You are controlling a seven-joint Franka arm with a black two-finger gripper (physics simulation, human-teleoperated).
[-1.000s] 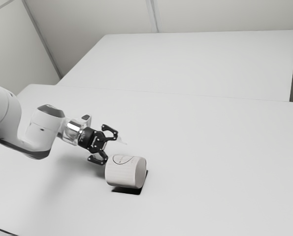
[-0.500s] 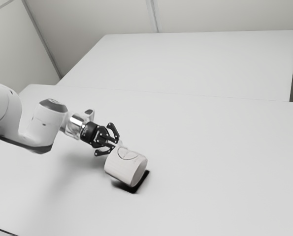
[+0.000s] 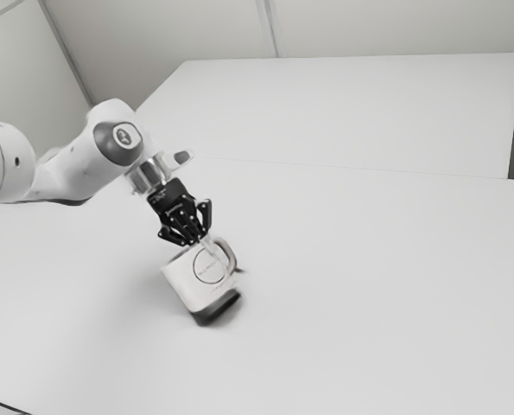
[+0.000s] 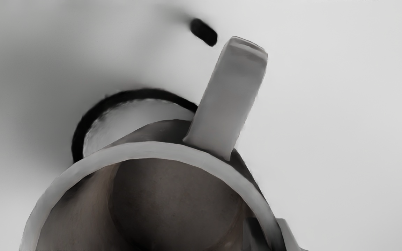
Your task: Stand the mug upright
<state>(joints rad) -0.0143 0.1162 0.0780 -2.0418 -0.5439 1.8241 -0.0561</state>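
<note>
In the exterior view, the white and grey robot arm [image 3: 84, 169] reached in from that view's left, over the smooth, pale desk [image 3: 369, 259]. Its black fingers [image 3: 206, 214] pointed down at the top of the round white mug [image 3: 180, 278]. They were pinching the mug: in the wrist view, one finger was inside it and one was outside, with the wall squeezed in between.

The mug was tilted, with its open end up and leaning to the exterior view's left. Its bottom was down, more to that view's right. I could not tell if the bottom touched the desk. The bent, light grey handle [image 3: 229, 252] stuck out on the exterior view's right, and a thin dark circle with small writing was on the mug's side.

A dark patch [image 3: 215, 309] was at the mug's low end. In the wrist view, a curved black band was beside the mug, and a small black spot [image 4: 203, 32] was near the handle's far end. A second pale table [image 3: 352, 104] was farther back, near a light wall [image 3: 179, 26].
</note>
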